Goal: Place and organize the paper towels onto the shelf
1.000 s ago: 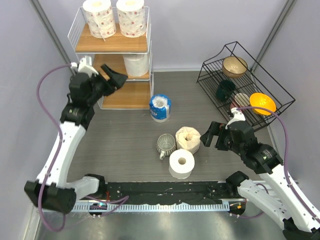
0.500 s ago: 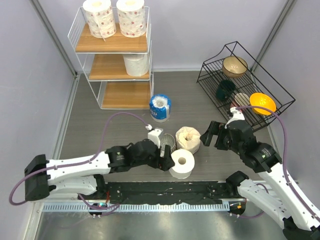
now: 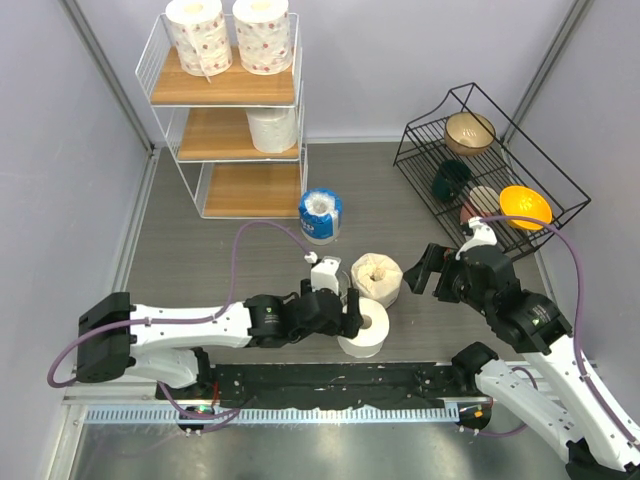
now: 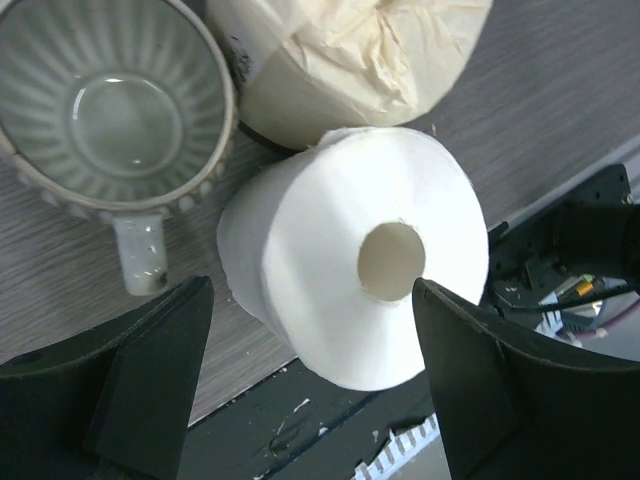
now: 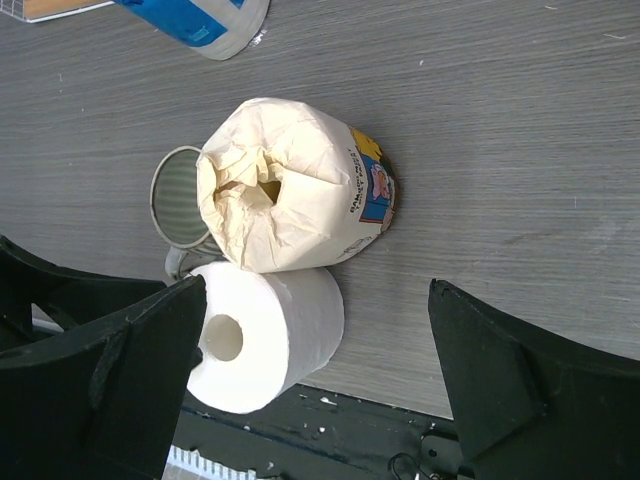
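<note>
L jaws: apart, straddling plain white roll (image 4: 350, 250) on desk (image 3: 240, 260).
R jaws: apart, nr cream roll (image 5: 290, 185).
Shelf (image 3: 228, 90): holds 3 rolls (image 3: 197, 35); blue roll (image 3: 320, 215) on desk beside it.

Logged a grey-green ribbed mug (image 4: 115, 120) upright and empty on the grey wood-grain table (image 3: 230, 260), handle toward the near edge. At my far right stood a black wire rack (image 3: 520, 132), tilted. It held a tan bowl (image 3: 469, 132), a dark green cup (image 3: 451, 178) and an orange bowl (image 3: 526, 206). A pale item between them was too small to tell.
</note>
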Tool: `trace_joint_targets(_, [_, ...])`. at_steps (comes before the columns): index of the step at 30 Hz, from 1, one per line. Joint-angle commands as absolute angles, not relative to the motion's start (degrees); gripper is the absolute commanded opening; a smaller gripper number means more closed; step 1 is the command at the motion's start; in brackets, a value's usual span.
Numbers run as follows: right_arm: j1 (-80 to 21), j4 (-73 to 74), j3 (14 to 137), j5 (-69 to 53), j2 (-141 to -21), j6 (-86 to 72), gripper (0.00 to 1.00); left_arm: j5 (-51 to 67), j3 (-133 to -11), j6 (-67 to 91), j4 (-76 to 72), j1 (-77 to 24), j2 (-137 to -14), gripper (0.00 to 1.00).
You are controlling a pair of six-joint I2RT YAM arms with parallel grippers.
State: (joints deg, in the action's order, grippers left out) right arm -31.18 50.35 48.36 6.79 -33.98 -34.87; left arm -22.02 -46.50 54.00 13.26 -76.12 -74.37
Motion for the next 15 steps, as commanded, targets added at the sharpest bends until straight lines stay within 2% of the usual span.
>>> trace_joint_targets(1, [-31.5,50.3,50.6,7.5,-33.8,-35.3,0.98,-28.8,-48.8,56.4,15.2,-76.2,-74.4,0.85])
trace_joint_targets(10, [-31.5,50.4,50.2,7.6,-33.5,-35.2,0.98,-27.7,-50.1,56.4,15.6,-76.4,-77.9,0.83])
trace_joint_targets(15, [-31.5,50.4,50.3,7.6,-33.7,-35.1,0.98,-27.2,-50.7,56.2,15.4,-76.5,-79.7,0.78])
